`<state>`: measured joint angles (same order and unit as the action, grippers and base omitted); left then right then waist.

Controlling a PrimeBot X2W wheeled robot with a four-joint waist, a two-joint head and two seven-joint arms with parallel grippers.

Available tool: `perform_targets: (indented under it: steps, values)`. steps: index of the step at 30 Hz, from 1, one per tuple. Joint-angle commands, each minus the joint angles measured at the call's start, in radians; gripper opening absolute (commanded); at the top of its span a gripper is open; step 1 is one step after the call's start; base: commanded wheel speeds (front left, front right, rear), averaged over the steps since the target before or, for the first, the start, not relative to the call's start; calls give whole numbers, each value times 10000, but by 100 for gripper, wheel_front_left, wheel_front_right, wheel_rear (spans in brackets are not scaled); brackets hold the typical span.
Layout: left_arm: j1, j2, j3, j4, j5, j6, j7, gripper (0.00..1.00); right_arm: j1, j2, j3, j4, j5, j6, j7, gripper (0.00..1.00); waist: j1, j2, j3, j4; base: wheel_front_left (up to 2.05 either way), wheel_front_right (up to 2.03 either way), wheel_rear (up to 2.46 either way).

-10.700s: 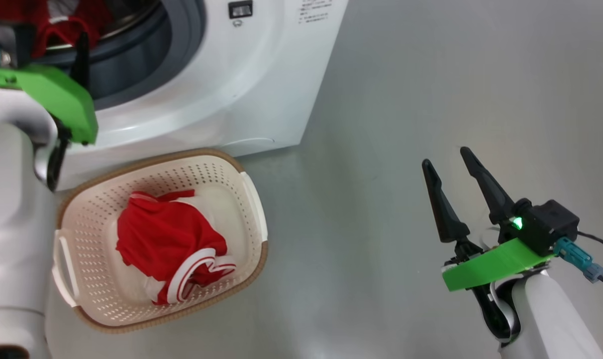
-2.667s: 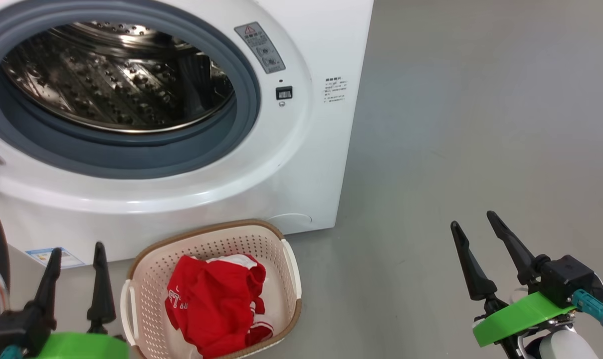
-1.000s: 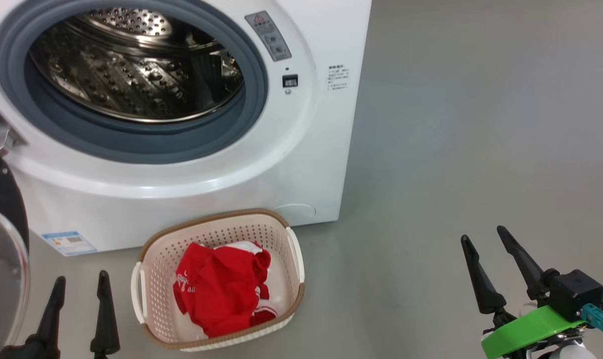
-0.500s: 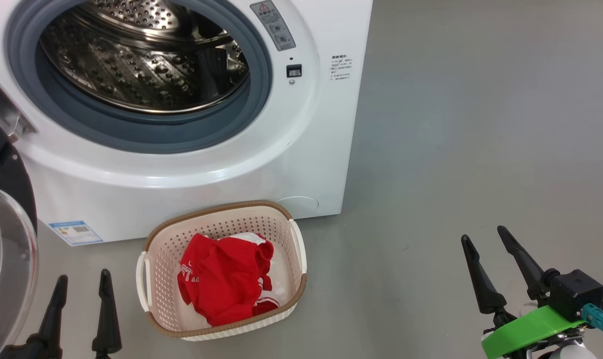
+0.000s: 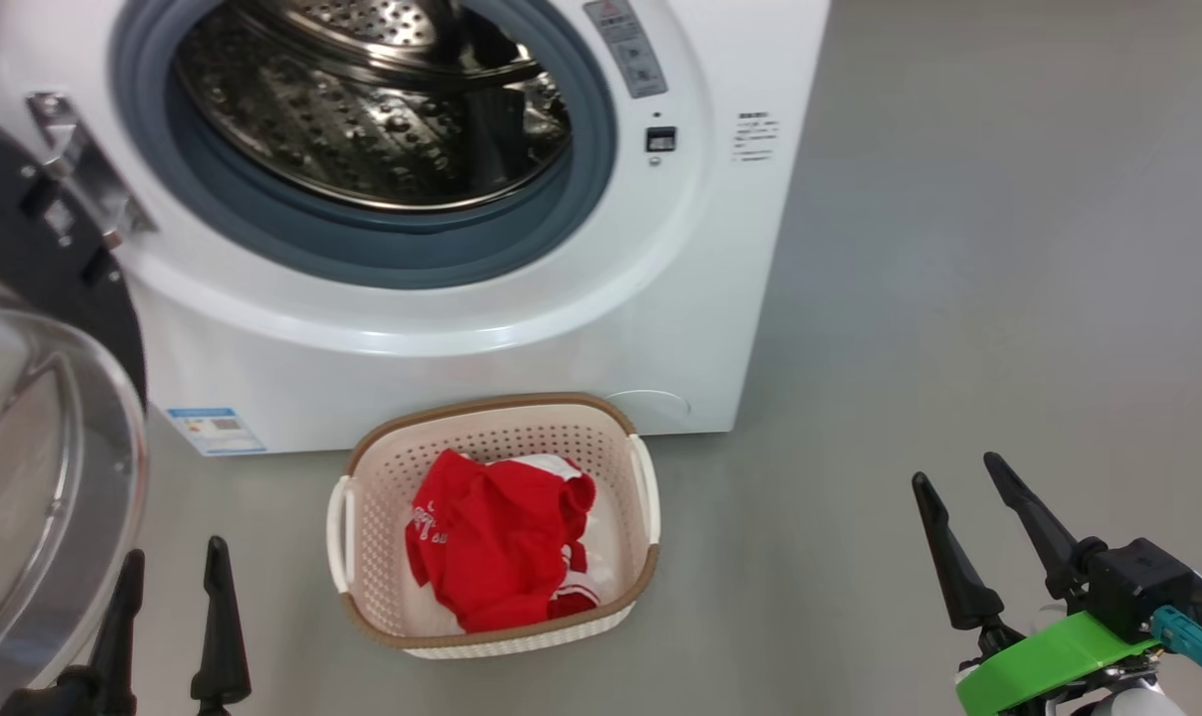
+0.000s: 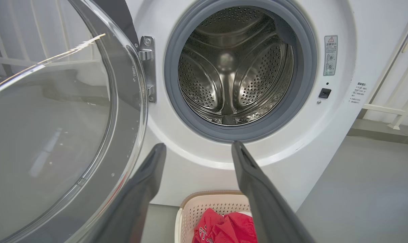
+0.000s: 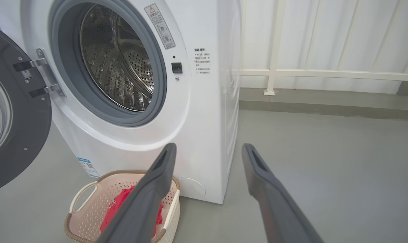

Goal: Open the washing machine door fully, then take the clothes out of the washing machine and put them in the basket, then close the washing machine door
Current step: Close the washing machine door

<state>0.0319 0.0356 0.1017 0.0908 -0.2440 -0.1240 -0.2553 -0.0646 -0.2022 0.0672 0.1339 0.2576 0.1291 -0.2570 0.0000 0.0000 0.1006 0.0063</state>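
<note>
Hanging open on its hinge [image 5: 79, 174], the door [image 5: 44, 418] stands just left of the left gripper [image 5: 175, 550], well apart from the right gripper [image 5: 955, 467]; both grippers gape wide, holding nothing.

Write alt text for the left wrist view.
A white washing machine stands with its round door swung open at the left and an empty-looking steel drum. The open left tool raises dark fingers from the bottom edge; between them sits a cream basket holding red clothes.
</note>
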Motion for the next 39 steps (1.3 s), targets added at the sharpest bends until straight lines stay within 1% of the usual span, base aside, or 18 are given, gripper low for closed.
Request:
perform_targets:
  steps: [1, 7, 8, 18, 19, 31, 39]
  values:
    - [-132, 147, 273, -197, -148, 131, -65, 100, -153, -190, 328, -245, 59, 16, -48, 100, 0, 0, -30, 405, 0, 0, 0]
    - [-15, 147, 81, -189, -369, 270, -65, 100, -223, -297, 573, -187, 78, 16, -48, 100, 0, 0, -63, 1203, 0, 0, 0]
    - [11, 147, 25, -223, -438, 310, -65, 100, -263, -337, 656, -182, 86, 16, -48, 100, 0, 0, -52, 1481, 0, 0, 0]
    - [99, 147, -266, -339, -722, 514, -65, 100, -573, -597, 1076, -106, 120, 16, -48, 100, 0, 0, 82, 2843, 0, 0, 0]
    - [99, 147, -266, -339, -722, 514, -65, 100, -573, -597, 1076, -106, 120, 16, -48, 100, 0, 0, 82, 2843, 0, 0, 0]
    - [218, 147, -553, -422, -1060, 756, -65, 100, -790, -797, 1407, -53, 168, 16, -48, 100, 0, 0, 178, 4229, 0, 0, 0]
    - [217, 147, -678, -418, -1380, 852, -65, 100, -859, -905, 1560, -9, 182, 16, -48, 100, 0, 0, 193, 4922, 0, 0, 0]
